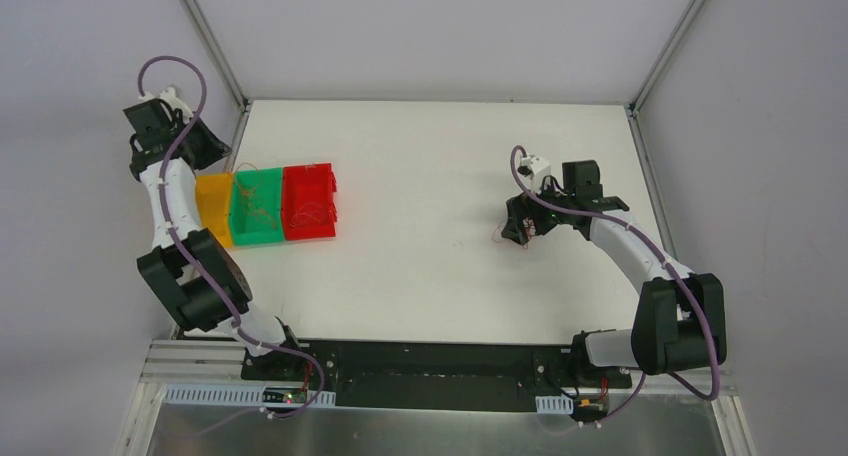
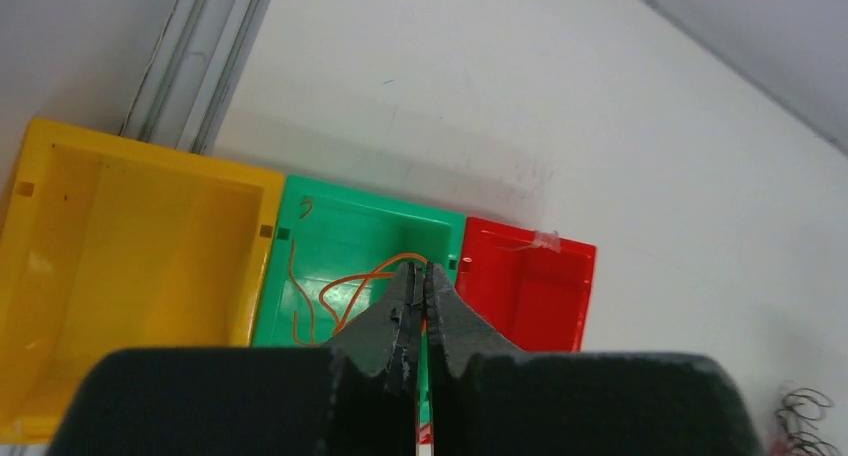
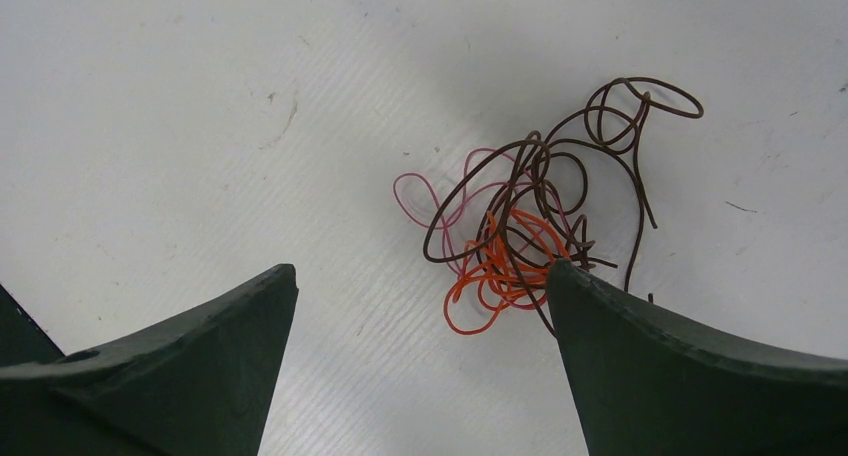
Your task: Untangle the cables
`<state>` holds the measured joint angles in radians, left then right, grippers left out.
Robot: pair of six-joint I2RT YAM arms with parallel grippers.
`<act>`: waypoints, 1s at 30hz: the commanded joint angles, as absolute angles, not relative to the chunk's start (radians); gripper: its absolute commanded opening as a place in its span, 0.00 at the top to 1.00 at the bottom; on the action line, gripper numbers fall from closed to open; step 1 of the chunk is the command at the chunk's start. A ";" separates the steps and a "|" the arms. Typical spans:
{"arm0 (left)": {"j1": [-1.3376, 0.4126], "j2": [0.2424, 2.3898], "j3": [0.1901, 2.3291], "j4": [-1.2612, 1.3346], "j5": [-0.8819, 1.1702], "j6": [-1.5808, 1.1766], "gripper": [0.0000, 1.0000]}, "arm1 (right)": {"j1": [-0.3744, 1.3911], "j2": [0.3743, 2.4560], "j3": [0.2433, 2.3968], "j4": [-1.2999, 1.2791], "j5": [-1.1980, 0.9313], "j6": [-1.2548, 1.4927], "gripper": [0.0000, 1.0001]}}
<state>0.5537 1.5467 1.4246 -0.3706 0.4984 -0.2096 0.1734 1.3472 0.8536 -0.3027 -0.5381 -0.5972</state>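
From above, the right gripper [image 1: 521, 230] hides nearly all the cables [image 1: 497, 237], just a reddish wisp showing, and the left arm [image 1: 172, 196] covers one side of the yellow bin [image 1: 216, 211].

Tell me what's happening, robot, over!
Left tool shut above green bin. Right tool open over the cables. One knot on the table: brown, orange, pink. Nothing blocking it.

right claw [image 3: 420, 268]: spread wide; cables [image 3: 497, 264]: brown, pink, orange clump on table [image 3: 180, 126], at one fingertip
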 commanded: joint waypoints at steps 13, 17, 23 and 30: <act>0.382 1.653 1.208 -0.281 0.111 0.112 1.00 | 0.167 1.350 0.853 -0.301 -0.540 -0.592 0.01; 0.384 1.659 1.208 -0.306 0.197 0.106 0.89 | 0.167 1.352 0.858 -0.317 -0.545 -0.596 0.01; 0.383 1.563 1.298 -0.372 0.314 0.095 0.44 | 0.167 1.346 0.863 -0.364 -0.554 -0.610 0.01; 0.299 1.521 1.398 -0.548 0.504 0.167 0.34 | 0.167 1.365 0.906 -0.455 -0.545 -0.568 0.01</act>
